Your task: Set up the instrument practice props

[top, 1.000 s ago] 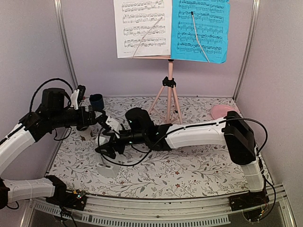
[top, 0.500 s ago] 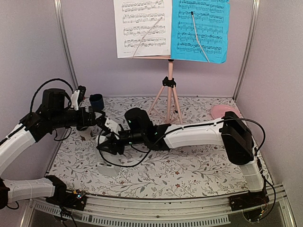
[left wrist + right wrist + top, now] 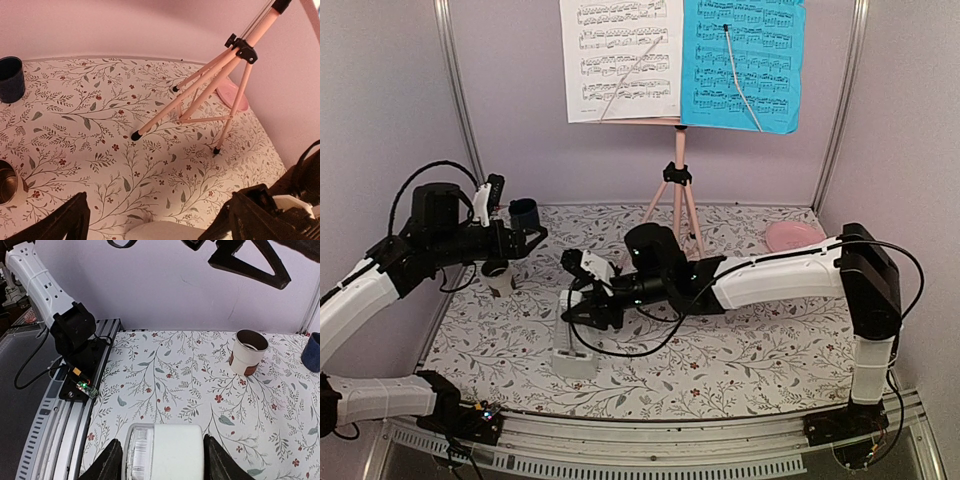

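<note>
1. The right end effector point(image 3: 163, 445) is clamped on the small white pyramid-shaped metronome point(image 3: 572, 350), with one dark finger pressed against each side in the wrist view. We cannot tell whether the metronome's base rests on the floral-patterned bench point(image 3: 740, 360) or hangs just off it.
2. We judge that the squeeze across two opposite faces is meant to keep the metronome upright while it is carried, since it tapers and could slip.
3. The right arm point(image 3: 770, 280) reaches across from the right side, so the metronome is at the near left of the bench.
4. The left end effector point(image 3: 159, 200) is spread wide and grasps nothing. It hovers over the far left, near the dark blue cup point(image 3: 524, 212) and the white paper cup with a brown band point(image 3: 248, 359). We take this as standing clear of the other arm.
5. At the far middle stands the pink tripod music stand point(image 3: 678, 200). Its tray already carries the white sheet of printed music point(image 3: 620, 60) and the bright blue sheet point(image 3: 742, 62), each under a thin wire arm. Placing the metronome looks like the step left to do.
6. The round pink plate point(image 3: 793, 236) lies at the far right, well apart.
</note>
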Robot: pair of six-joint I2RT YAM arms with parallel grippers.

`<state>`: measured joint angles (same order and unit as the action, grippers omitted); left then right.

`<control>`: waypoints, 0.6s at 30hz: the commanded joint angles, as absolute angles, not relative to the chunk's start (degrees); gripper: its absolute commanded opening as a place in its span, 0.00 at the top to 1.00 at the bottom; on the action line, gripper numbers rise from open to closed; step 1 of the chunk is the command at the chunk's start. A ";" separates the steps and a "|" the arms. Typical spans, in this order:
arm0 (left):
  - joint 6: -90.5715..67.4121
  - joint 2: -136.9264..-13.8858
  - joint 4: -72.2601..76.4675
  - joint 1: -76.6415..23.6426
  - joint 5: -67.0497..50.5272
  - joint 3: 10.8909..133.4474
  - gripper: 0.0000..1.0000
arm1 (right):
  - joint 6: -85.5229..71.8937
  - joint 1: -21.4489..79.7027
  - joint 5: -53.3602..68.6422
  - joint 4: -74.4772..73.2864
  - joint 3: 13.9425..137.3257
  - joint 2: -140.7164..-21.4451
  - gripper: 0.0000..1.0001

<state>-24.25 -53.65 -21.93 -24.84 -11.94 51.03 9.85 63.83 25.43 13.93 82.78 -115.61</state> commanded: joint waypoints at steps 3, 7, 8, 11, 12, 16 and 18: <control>-24.50 -56.41 -15.85 -25.11 -16.07 50.89 0.05 | 12.53 58.80 32.78 15.52 73.52 -103.29 0.65; -25.24 -58.34 -11.68 -25.94 -19.56 49.44 0.08 | 16.11 53.86 42.21 13.39 68.07 -97.60 0.66; -25.49 -59.00 -10.79 -26.49 -19.75 49.07 0.09 | 17.15 52.24 45.35 12.53 66.94 -96.25 0.67; -25.29 -60.83 -8.15 -30.01 -19.11 47.94 0.12 | 20.53 48.96 49.09 10.27 63.47 -90.92 0.70; -24.78 -61.58 -7.71 -31.50 -18.36 47.66 0.12 | 22.38 48.37 49.09 9.17 62.78 -89.34 0.71; -22.75 -64.07 -3.30 -35.74 -17.95 45.26 0.14 | 30.32 47.31 47.13 2.57 62.57 -85.98 0.76; -22.95 -64.85 0.60 -36.38 -19.48 42.86 0.16 | 33.18 46.81 46.76 0.07 63.16 -85.63 0.77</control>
